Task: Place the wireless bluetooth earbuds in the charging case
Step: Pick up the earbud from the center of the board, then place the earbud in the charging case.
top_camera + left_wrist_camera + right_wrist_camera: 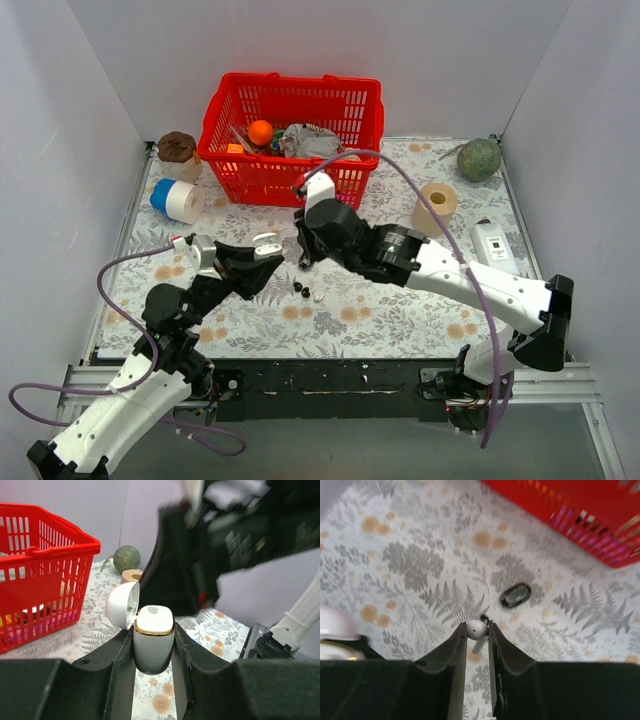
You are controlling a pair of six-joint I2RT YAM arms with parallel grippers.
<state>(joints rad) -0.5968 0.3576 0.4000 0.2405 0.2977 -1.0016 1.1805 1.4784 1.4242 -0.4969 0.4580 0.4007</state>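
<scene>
Charging case (154, 637): upright, lid open, clamped tight in the left jaws above the worktop (400, 312). White earbud (476, 629): pinched at the tips of the narrowly parted right jaws, near the case. Risk: the glossy bud may twist or slip on insertion and miss its socket.

1 overhead view from behind; 2 close wrist views; red basket (270, 180) shared

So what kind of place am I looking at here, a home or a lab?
Most likely a lab test cell for robots, not a home: plain white panels close off three sides, a floral cloth is spread between them, and a red basket of mixed props sits at the back.
</scene>
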